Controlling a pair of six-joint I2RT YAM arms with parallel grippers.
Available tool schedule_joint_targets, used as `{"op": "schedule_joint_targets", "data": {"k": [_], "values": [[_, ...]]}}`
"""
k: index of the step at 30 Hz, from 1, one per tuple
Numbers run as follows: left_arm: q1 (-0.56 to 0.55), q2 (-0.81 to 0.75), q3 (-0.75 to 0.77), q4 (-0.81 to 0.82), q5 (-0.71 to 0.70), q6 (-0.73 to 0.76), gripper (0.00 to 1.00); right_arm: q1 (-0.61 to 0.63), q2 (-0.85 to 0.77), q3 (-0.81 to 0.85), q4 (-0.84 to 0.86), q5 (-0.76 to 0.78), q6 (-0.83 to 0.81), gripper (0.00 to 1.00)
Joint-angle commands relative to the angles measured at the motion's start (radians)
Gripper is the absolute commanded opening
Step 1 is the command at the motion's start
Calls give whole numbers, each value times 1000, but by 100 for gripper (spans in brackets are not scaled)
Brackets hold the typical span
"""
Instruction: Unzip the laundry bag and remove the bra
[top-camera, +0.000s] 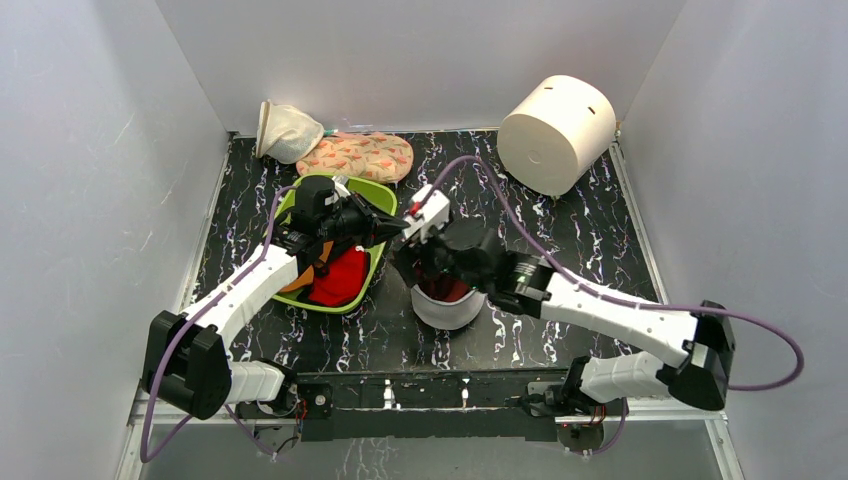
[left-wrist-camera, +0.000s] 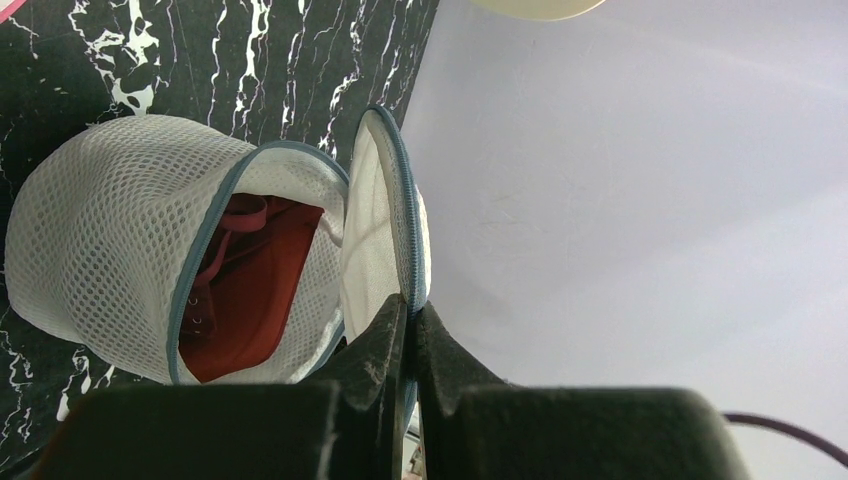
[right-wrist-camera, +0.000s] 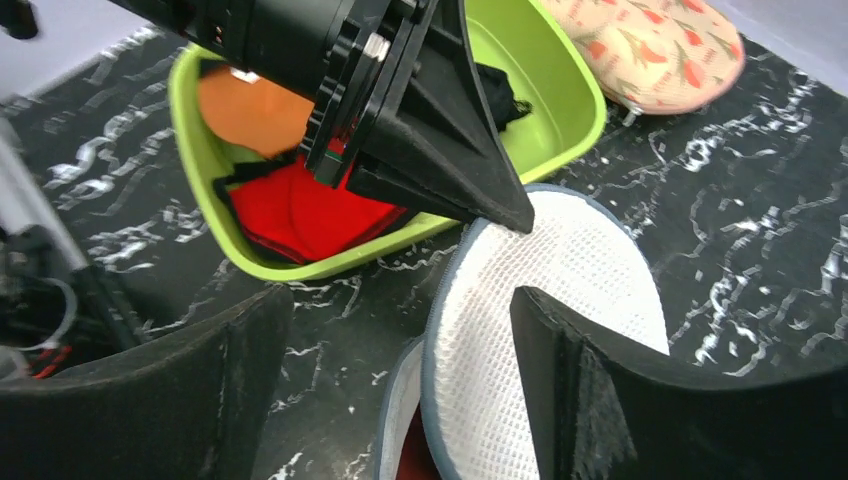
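You had the left gripper (left-wrist-camera: 408, 318) pinched together on the zip-edged flap (left-wrist-camera: 385, 230) of the laundry bag (left-wrist-camera: 100, 230). The bag sat at the centre of the top view, just right of the green tub (right-wrist-camera: 555, 115). Your right gripper (right-wrist-camera: 395, 300) hovered wide apart over that flap, gripping nothing. One bag lay open with one dark red bra (left-wrist-camera: 260, 290) inside. There was also one tub, one cream pouch (top-camera: 285, 132) and one white cylinder (top-camera: 555, 132).

- Left arm (top-camera: 250, 285) reaches forward and inward; left gripper (left-wrist-camera: 410, 305), jaws pinched together, clamps the flap rim of the laundry bag (left-wrist-camera: 100, 230).
- Right arm (top-camera: 610, 310) stretches inward; right gripper (right-wrist-camera: 400, 300), jaws spread wide, sits just beside the left gripper's tip.
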Motion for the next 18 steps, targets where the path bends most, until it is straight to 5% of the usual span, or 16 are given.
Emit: {"op": "schedule_joint_targets", "data": {"k": [1,10,14,18], "values": [[0,-45,30,-20,16,14,0,120,82,117,-78,413,-68,75],[0,-57,39,-46,8,27,0,216,269,234,-100,814,-192,46],[0,-59,43,-45,7,29,0,217,318,260,-109,815,-225,45],[0,-56,51,-50,10,35,0,217,332,269,-114,806,-219,30]]}}
